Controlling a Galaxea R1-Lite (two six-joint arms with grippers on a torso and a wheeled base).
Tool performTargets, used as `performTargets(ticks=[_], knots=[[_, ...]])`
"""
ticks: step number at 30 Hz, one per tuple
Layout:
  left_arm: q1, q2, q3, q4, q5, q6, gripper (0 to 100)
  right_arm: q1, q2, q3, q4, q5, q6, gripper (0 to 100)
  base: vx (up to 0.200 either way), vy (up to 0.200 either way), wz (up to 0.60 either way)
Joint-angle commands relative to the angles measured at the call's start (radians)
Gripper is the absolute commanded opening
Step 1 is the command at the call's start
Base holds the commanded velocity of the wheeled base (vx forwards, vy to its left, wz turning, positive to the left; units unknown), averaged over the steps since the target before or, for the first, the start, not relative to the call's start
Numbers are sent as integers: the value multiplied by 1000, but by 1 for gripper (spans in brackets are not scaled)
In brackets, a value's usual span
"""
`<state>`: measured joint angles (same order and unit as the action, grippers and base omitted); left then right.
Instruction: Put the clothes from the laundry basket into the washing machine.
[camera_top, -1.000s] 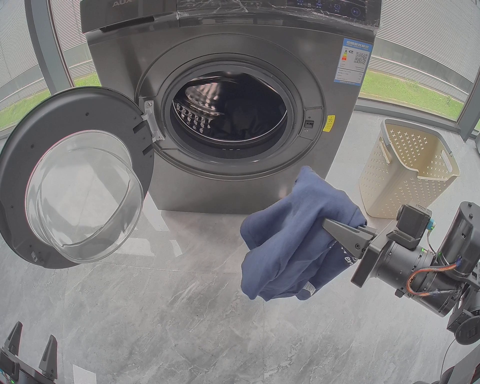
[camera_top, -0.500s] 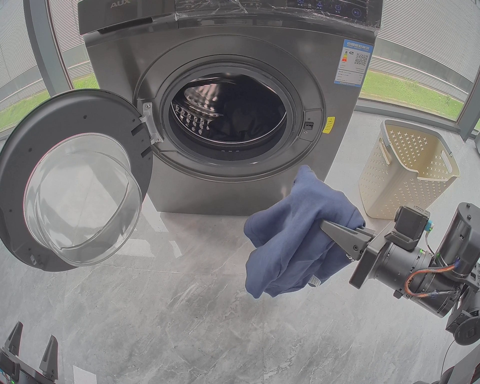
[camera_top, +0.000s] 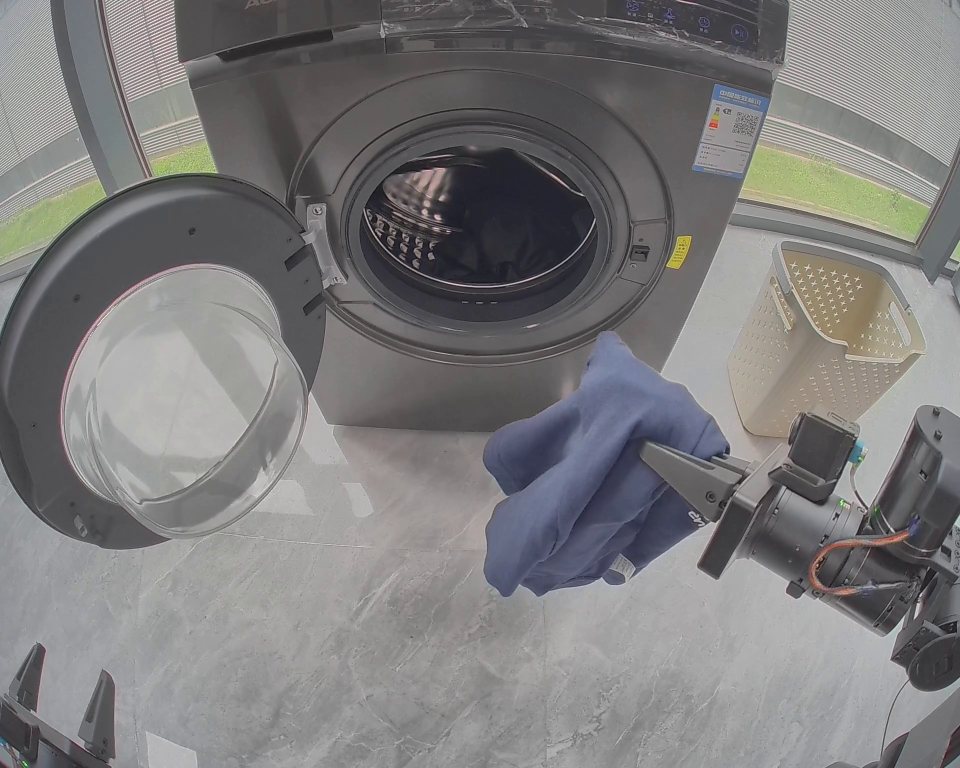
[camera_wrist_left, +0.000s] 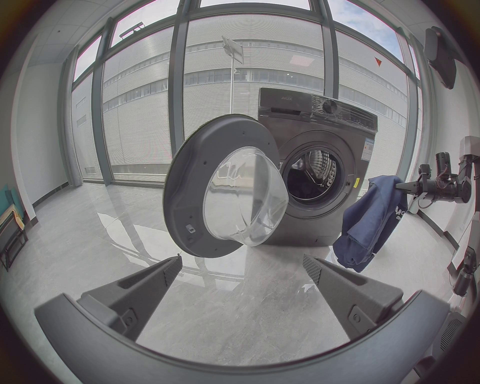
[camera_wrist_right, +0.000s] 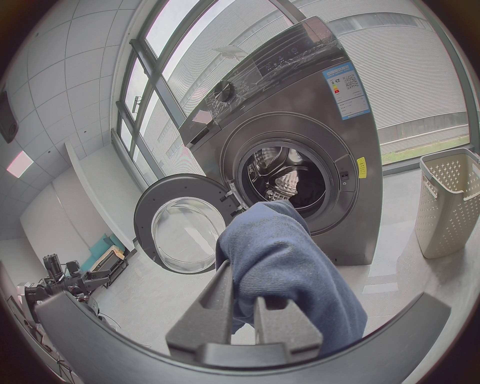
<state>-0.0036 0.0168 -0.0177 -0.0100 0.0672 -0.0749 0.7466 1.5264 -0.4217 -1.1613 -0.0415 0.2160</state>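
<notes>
Low at the near left edge of the head view, the left gripper (camera_top: 68, 668) points forward and somewhat down, its two fingers spread wide with nothing between them. From its own wrist camera it faces the washer across the grey floor (camera_top: 350, 620).

Just past it, on the right, the right arm comes in from the side roughly level, with the wrist turned toward the robot's left. The right gripper (camera_top: 660, 462) is clamped on a blue garment (camera_top: 570, 480), and its fingers (camera_wrist_right: 215, 310) are pressed close over a fold of the cloth. The garment hangs off the fingertips as a bunched bundle: one fold peaks upward and the rest droops clear of the floor, with a small white label at the lower edge. It hangs in front of the washer's lower front, below and to the right of the opening, and is outside the drum.

Beyond it stands the washer (camera_top: 480, 80). Its round door (camera_top: 160, 360) is swung fully open to the left, with the clear bowl facing out. The drum (camera_top: 480, 235) is open, and something dark lies inside; what it is cannot be told.

To the right of the washer, apart from the garment, the cream basket (camera_top: 830, 340) stands upright on the floor. Windows (camera_top: 860, 90) run behind both.
</notes>
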Motion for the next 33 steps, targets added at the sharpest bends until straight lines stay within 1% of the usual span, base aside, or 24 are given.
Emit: performTargets(ticks=[1,5,8,14,16,18,19,21,22,23,24,25,27,28,29,30,31,32,33], knots=[[1,-17,10,-1,0,0,100,2,1,0,0,0,0,0,0,0,0],[1,-17,10,-1,0,0,100,2,1,0,-1,0,0,0,0,0,0],[1,-17,10,-2,0,1,100,8,1,0,-1,0,0,0,200,0,0],[2,-17,13,-7,0,3,100,13,9,-9,0,0,-1,0,0,0,0],[2,-17,13,-10,0,7,100,36,49,-46,-1,-3,2,0,0,0,0],[2,-17,13,-10,0,7,100,36,49,-46,-1,-3,2,0,0,0,0],[2,-17,16,-13,0,7,100,53,92,-115,-12,-6,6,0,0,0,0],[2,-17,16,-13,0,10,100,65,118,-150,-31,-9,13,0,0,0,0],[2,-17,16,-13,0,10,100,65,118,-150,-31,-9,13,0,0,0,0],[2,-17,18,-4,-6,24,100,73,150,-178,-55,-12,16,0,0,0,0],[2,-17,18,-2,-15,32,100,76,170,-198,-69,-14,17,0,0,0,0],[2,-17,18,-2,-18,32,100,76,176,-203,-72,-14,17,0,0,0,0],[4,-17,18,-13,-38,37,100,79,224,-250,-100,-18,17,0,0,0,0],[4,-17,18,-13,-38,37,100,79,224,-250,-100,-18,17,0,0,0,0],[2,-17,-41,-74,-67,-5,100,79,245,-293,-115,-18,16,0,0,0,0],[4,-11,-84,-94,-95,-13,100,79,252,-312,-112,-17,16,0,0,0,0],[5,-5,-108,-90,-130,-13,100,79,255,-322,-109,-17,17,0,0,0,0],[10,9,-116,-73,-176,-2,100,79,259,-331,-109,-17,17,0,0,0,0],[16,34,-116,-51,-225,17,100,79,267,-339,-110,-17,17,0,0,0,0]])
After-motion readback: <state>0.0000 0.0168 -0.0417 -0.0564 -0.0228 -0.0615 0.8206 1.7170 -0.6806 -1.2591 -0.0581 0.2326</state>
